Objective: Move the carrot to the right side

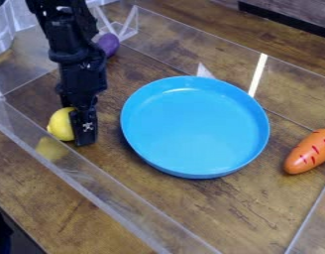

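Orange carrot (312, 151) far from pincer (83, 132)

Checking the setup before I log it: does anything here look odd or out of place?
One thing: the claw is down beside the yellow fruit at the left, while the carrot lies untouched at the far right past the blue plate.

Single high oblique view over wooden table (192, 213)

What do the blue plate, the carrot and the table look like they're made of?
Blue plate: likely plastic, smooth, slightly glossy, uniform color. Carrot: apparently molded plastic toy, shiny orange with dark grooves. Table: wood or wood-look surface, visible grain, polished enough to show reflections.
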{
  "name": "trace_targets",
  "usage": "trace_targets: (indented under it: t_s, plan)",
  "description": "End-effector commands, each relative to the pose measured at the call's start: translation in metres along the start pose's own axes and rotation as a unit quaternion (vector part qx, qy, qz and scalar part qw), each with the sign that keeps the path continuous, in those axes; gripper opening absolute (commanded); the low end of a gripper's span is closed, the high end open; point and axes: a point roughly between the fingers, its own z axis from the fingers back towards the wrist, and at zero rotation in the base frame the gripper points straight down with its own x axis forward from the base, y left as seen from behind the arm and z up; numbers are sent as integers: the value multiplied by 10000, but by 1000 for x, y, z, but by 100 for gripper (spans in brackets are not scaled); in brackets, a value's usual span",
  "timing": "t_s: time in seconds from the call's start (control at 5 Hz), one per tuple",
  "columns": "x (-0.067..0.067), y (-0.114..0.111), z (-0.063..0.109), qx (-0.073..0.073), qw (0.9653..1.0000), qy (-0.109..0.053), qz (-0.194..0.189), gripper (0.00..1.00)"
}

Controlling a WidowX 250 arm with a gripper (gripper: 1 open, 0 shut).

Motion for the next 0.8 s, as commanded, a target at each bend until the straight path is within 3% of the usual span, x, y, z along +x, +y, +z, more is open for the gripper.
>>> trace_targets:
  t_s: [0.0,0.6]
  plan:
    - [5,3,19,215,9996,-160,-21,0]
    - [9,-2,38,328,9993,-169,-66,0]
